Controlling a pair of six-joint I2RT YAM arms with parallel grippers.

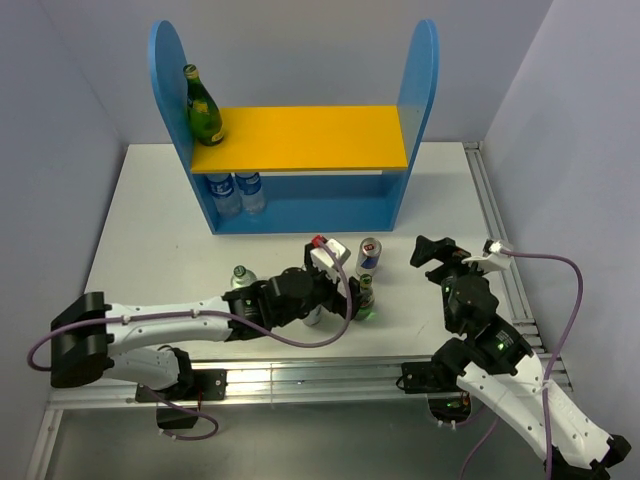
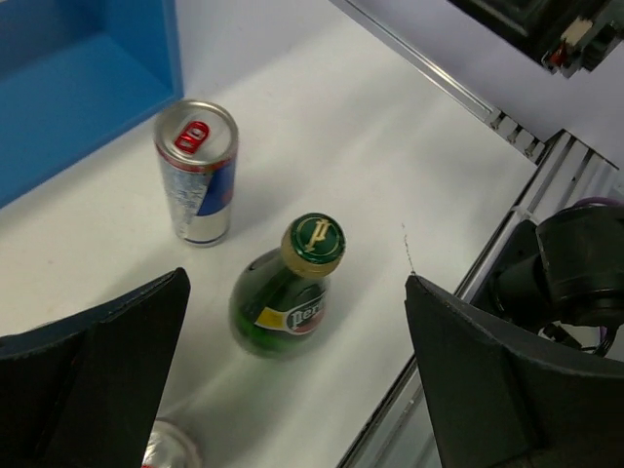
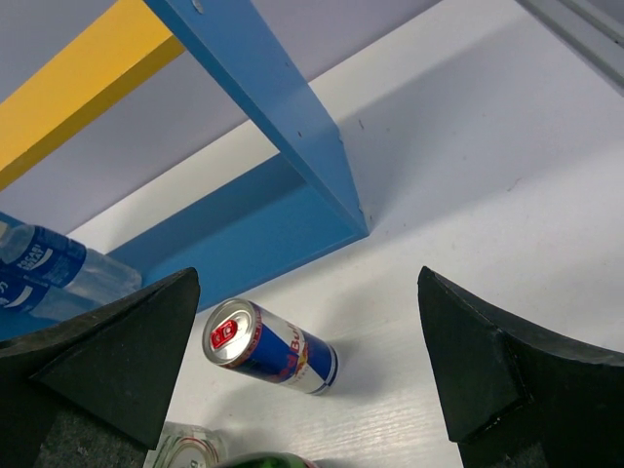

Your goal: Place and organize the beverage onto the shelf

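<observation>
Left pincer (image 2: 292, 292): black fingers (image 2: 107, 361) spread wide and released, hanging over the bottle below, one finger to either side, touching nothing.

Dark green glass bottle with gold-rimmed green cap (image 2: 283, 307): upright on the white table (image 1: 150, 220), in front of the shelf, near its right end.

Blue-and-silver slim can (image 2: 198, 175): upright, just beside that bottle on the side nearer the shelf.

Two-tier shelf, blue round-topped side panels, yellow top board (image 1: 165, 70): a second dark green glass bottle (image 1: 204, 110) stands at the board's left end. Two blue-labelled water bottles (image 1: 235, 192) are on the tier below.

Right pincer (image 3: 310, 283): wide open, empty, in front of the shelf's right panel.

Handling note: likely step is gripping the table bottle. Lower straight, close on the broad body below the neck, and keep the shelf-side finger off the can.
</observation>
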